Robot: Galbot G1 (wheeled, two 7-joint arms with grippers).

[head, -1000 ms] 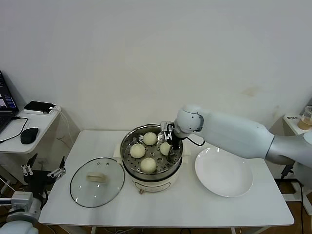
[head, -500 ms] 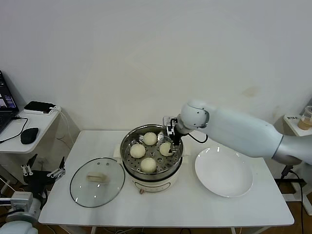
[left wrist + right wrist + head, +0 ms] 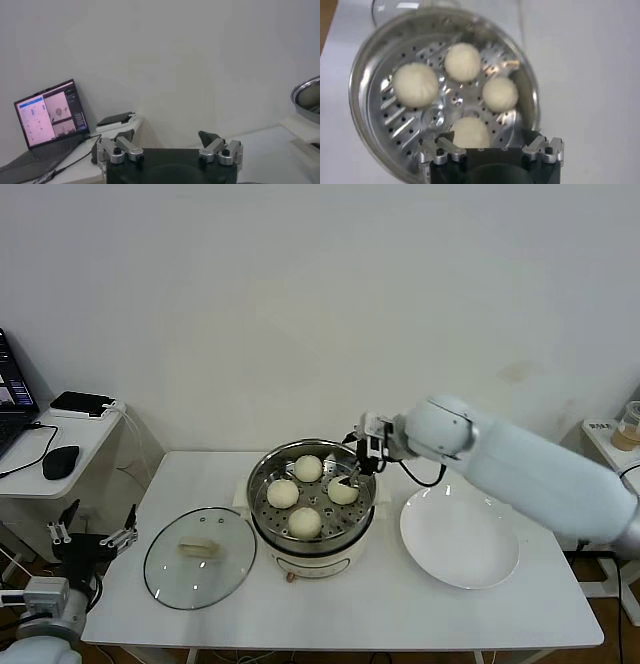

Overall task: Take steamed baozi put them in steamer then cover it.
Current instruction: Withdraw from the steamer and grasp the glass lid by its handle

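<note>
Hiding part of the steamer's (image 3: 311, 499) far right rim in the head view, the right gripper (image 3: 355, 467) hangs just above that rim with its fingers spread and nothing between them. From its own wrist camera, the black gripper body covers the near edge of one bun (image 3: 469, 132) and cuts off the basket's rim there; the fingers (image 3: 438, 150) show only as short metal-jointed stubs. All four steamed baozi (image 3: 305, 494) sit inside the steamer, spaced apart on its floor: smooth, round, off-white dough, faintly pleated on top in the wrist view. The basket is shiny stainless steel, round, its floor pierced with small holes and slots, and it stands on a cream-white pot base near the middle of the table (image 3: 350, 609), toward the far edge. The base's lower front shows a small knob too small to read.

The cover (image 3: 199, 557) lies flat near the table's front left corner, beside the steamer and apart from it: clear round glass with a metal rim and a cream oblong handle. A flat white plate (image 3: 459, 538) rests toward the right edge, bare.

The left gripper (image 3: 92, 536) waits well above table height, off the table's left edge, fingers apart, gripping nothing; its wrist view shows a laptop (image 3: 48, 118) on a side desk.
</note>
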